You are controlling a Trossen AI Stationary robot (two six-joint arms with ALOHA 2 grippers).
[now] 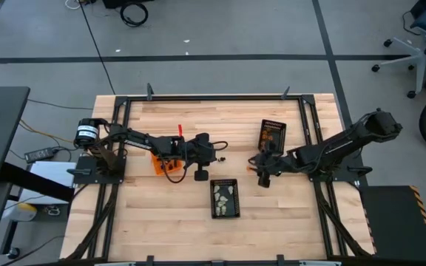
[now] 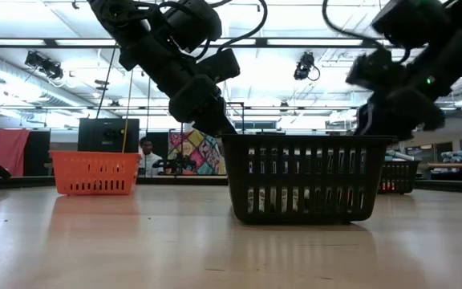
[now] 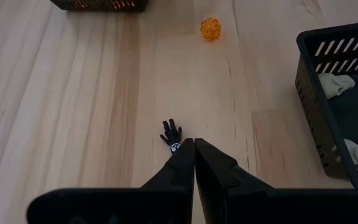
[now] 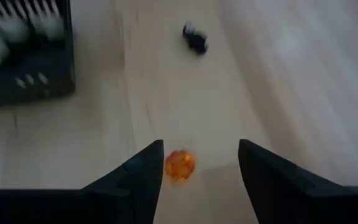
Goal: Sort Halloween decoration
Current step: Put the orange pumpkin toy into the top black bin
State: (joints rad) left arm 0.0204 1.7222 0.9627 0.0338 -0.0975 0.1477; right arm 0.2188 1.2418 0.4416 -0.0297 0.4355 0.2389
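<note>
**A:** top view first; left gripper (image 1: 214, 157) sits mid-tabletop (image 1: 198, 229) just past the orange bin (image 1: 157, 164); right gripper (image 1: 261, 174) is between the far mesh bin (image 1: 271, 133) and the near mesh bin (image 1: 225, 198), which holds pale pieces (image 1: 224, 196); the loose bits are too tiny to pick out from up there

**B:** low view doesn't help much either; near mesh bin (image 2: 307, 178) blocks the middle, orange bin (image 2: 95, 172) off to one side, both arms hanging above; a person (image 2: 145, 152) is in the room behind

**A:** left wrist is better; fingers (image 3: 209, 168) clenched tight with nothing in them, tips just beside a little black piece (image 3: 171, 134), spiky, looks like hard plastic; an orange ball (image 3: 211, 28) lies well apart, faceted and see-through; pale lumpy ones (image 3: 334, 84) in the slotted bin

**B:** right wrist; fingers (image 4: 143, 174) about half open, released, straddling the orange ball (image 4: 180, 164); black piece (image 4: 196, 38) further off

**A:** my worry is the ball; round and slick on smooth wood, so if one finger touches first I reckon it rolls away; both grippers are also close, could bump
</note>
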